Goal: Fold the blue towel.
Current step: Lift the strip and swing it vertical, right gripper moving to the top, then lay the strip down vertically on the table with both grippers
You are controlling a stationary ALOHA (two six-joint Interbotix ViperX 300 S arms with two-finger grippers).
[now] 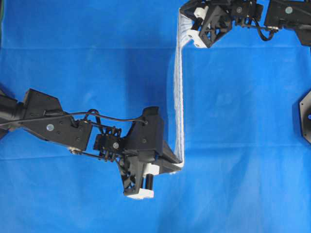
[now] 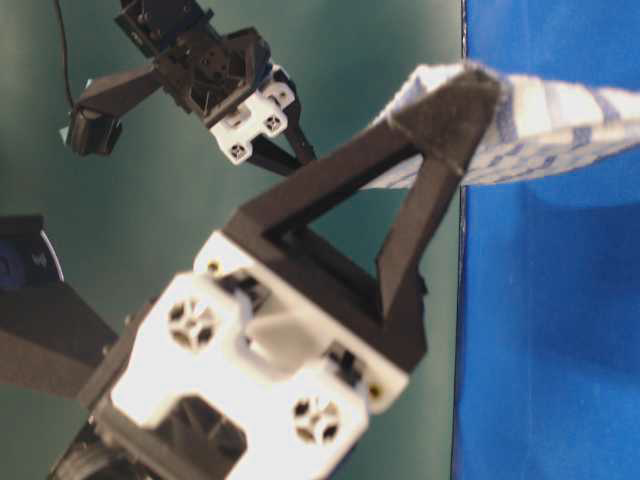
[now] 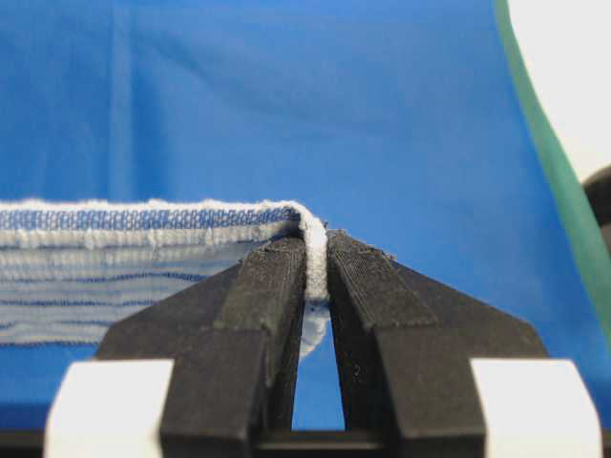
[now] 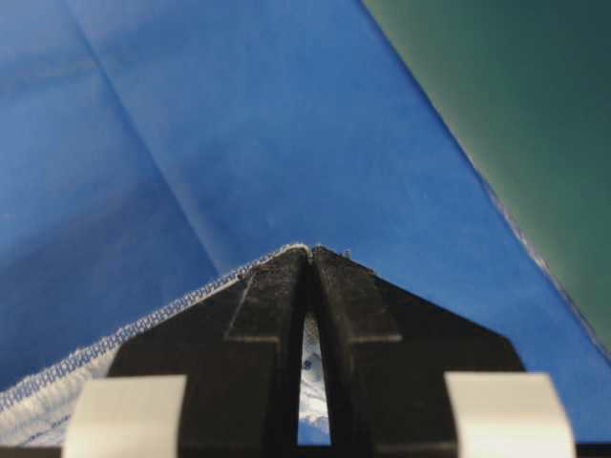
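I see one surface under everything — a table spread with a plain blue covering (image 1: 97,58), faintly creased, its edge meeting a dark green floor (image 4: 516,95) — nothing visibly resting directly on it.

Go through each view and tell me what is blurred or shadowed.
Overhead: sharp, the left gripper casting no distinct shadow on the blue cover. Table-level: the near gripper fills the frame, badly out of focus; towel soft too. Left wrist: fingers and towel hem crisp, cover behind soft. Right wrist: fingers sharp, dim, background blurred.
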